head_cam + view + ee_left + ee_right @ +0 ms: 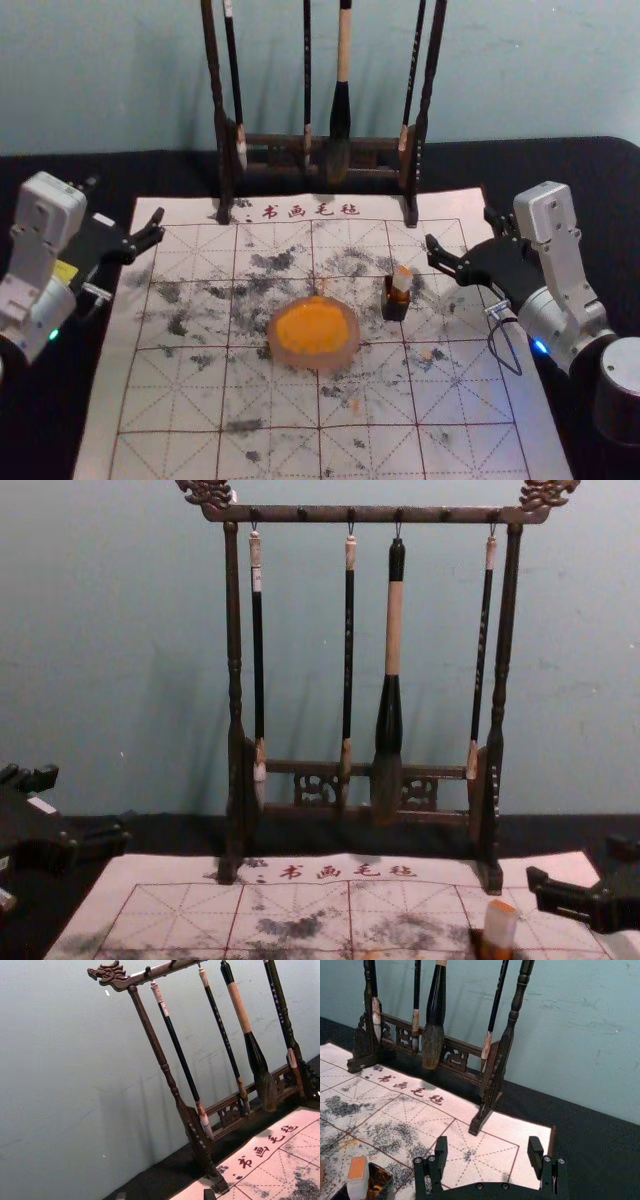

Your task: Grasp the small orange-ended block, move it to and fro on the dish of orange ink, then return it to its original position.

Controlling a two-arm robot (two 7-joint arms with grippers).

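Note:
The small orange-ended block (402,279) stands, slightly tilted, in a dark open holder (395,306), right of the orange ink dish (311,333). To the right of the block and a bit farther back, my right gripper (461,230) is open and empty. In the right wrist view the block (357,1180) shows its orange end up, off to one side of the right gripper (488,1146). The block (499,926) also rises at the chest view's lower right. My left gripper (124,200) is idle at the mat's left edge, open; its tips (165,1195) show apart in the left wrist view.
A dark wooden rack (270,141) with several hanging brushes stands at the mat's back edge, between the two arms. The tall posts rise high in the chest view. A white gridded felt mat (170,400) with grey ink smudges lies on the black table (590,175).

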